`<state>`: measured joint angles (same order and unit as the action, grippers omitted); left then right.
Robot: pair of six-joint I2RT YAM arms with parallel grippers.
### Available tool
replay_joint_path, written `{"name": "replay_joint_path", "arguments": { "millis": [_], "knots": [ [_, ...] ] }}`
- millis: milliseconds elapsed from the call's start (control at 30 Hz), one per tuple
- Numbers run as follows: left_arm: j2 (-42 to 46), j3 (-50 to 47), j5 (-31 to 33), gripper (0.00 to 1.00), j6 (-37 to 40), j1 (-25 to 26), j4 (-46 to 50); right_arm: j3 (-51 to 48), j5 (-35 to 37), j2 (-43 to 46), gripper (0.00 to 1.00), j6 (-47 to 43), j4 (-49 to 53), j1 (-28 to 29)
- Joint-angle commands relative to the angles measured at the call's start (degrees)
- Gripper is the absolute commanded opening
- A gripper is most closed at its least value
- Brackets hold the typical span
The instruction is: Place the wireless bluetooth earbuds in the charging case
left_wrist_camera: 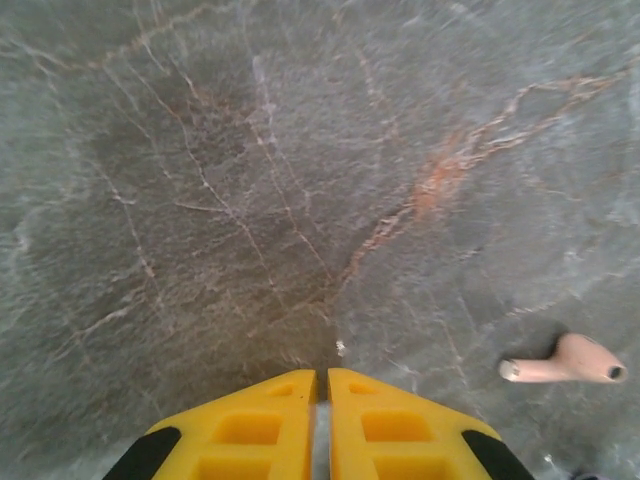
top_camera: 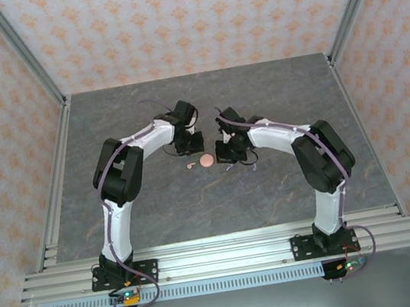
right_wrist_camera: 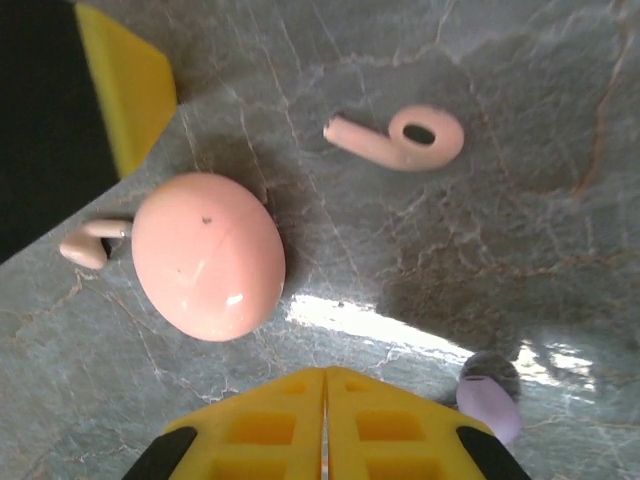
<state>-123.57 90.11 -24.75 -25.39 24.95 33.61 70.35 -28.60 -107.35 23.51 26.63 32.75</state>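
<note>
We see both grippers closed w/ nothing held. L gripper (left_wrist_camera: 322, 420) has its yellow jaws together over bare table (left_wrist_camera: 250, 200); R gripper (right_wrist_camera: 325, 425) has its jaws meeting too. The pink charging case (right_wrist_camera: 208, 256) sits on the table just ahead of the R gripper and looks closed. One pink earbud (right_wrist_camera: 85, 243) lies tight beside its left side. A second pink earbud (right_wrist_camera: 400, 140) lies apart, beyond the case. A lilac earbud (right_wrist_camera: 488, 400) sits just beside the R finger.

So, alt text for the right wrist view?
A closed pink oval charging case lies on a grey marbled table, one pink stemmed earbud at its left edge, another apart at upper right. Shut yellow fingers sit below, a lilac earbud beside them.
</note>
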Motion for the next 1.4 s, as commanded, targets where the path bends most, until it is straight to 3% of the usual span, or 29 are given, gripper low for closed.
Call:
{"name": "replay_joint_path", "arguments": {
  "millis": [0, 467, 933, 1133, 1367],
  "knots": [
    [-0.6, 1.72, -2.01, 0.13, -0.35, 0.08, 0.6, -0.24, -2.96, -0.83, 0.1, 1.32, -3.41, 0.41],
    [3.25, -4.4, -2.34, 0.14, 0.16, 0.19, 0.29, 5.06, -2.6, -7.51, 0.09, 2.33, -3.66, 0.38],
    [8.49, -12.06, -1.15, 0.15, -0.71, 0.54, -0.8, 12.28, 2.99, -11.48, 0.09, 1.15, 1.82, 0.47],
    [11.08, -12.89, -1.01, 0.18, -0.68, 0.52, -0.76, 11.61, 6.2, -8.55, 0.09, 0.75, 2.9, 0.12],
    [15.56, -11.71, 0.35, 0.26, 0.6, 0.54, 1.19, 5.73, 4.82, -0.6, 0.13, 1.3, 0.61, -1.52]
  ]
}}
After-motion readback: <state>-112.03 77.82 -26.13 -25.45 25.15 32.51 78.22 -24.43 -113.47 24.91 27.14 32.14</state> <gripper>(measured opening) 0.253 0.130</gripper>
